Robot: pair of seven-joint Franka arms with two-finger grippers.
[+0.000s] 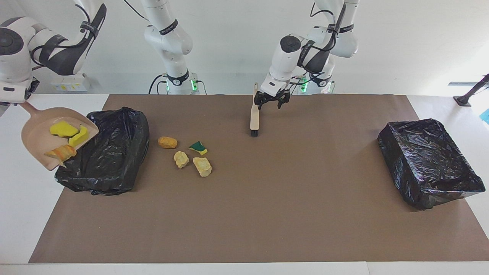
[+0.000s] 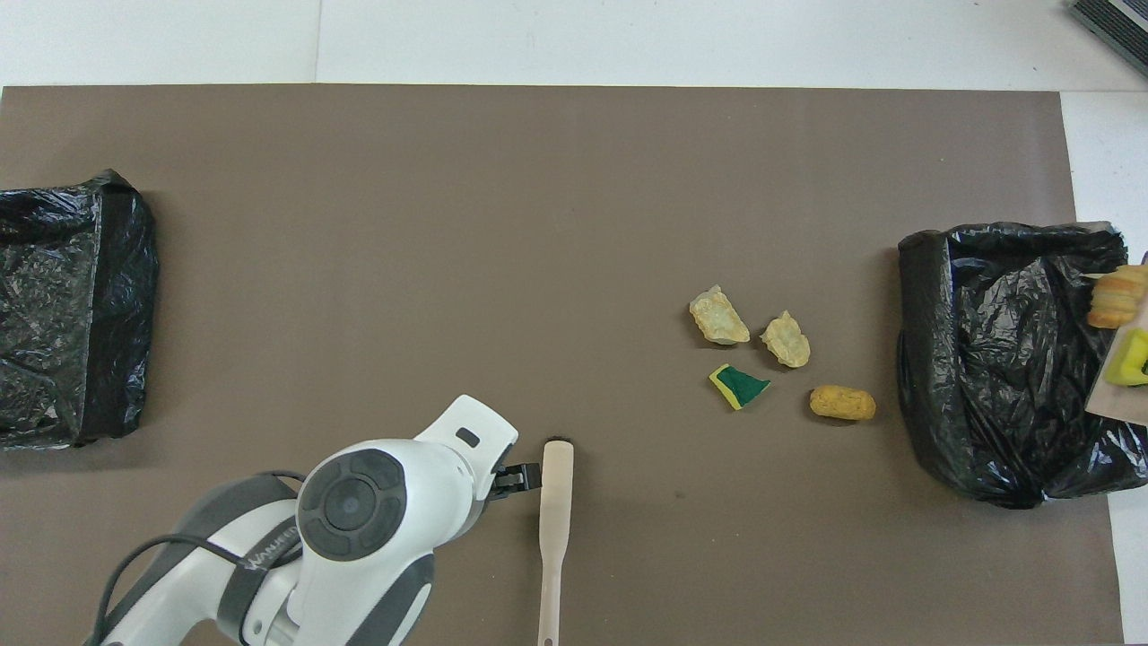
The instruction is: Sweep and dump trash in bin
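Observation:
Several trash pieces lie on the brown mat beside the bin: an orange chunk (image 1: 167, 142) (image 2: 842, 402), a green-faced sponge bit (image 1: 198, 147) (image 2: 738, 386) and two pale chunks (image 1: 181, 159) (image 1: 202, 166). My right gripper (image 1: 19, 100) is shut on the handle of the beige dustpan (image 1: 36, 143) (image 2: 1117, 404). The pan hangs tilted at the bin's right-arm-end edge, holding two yellow sponge pieces (image 1: 64, 130) and an orange chunk (image 1: 61, 153). The beige brush (image 1: 254, 116) (image 2: 554, 502) stands on its black bristles. My left gripper (image 1: 272, 101) (image 2: 516, 478) is open close beside its handle.
A black-bagged bin (image 1: 110, 152) (image 2: 995, 359) sits at the right arm's end of the mat. A second black-bagged bin (image 1: 428, 160) (image 2: 63, 305) sits at the left arm's end. White table (image 1: 23, 214) borders the mat on both ends.

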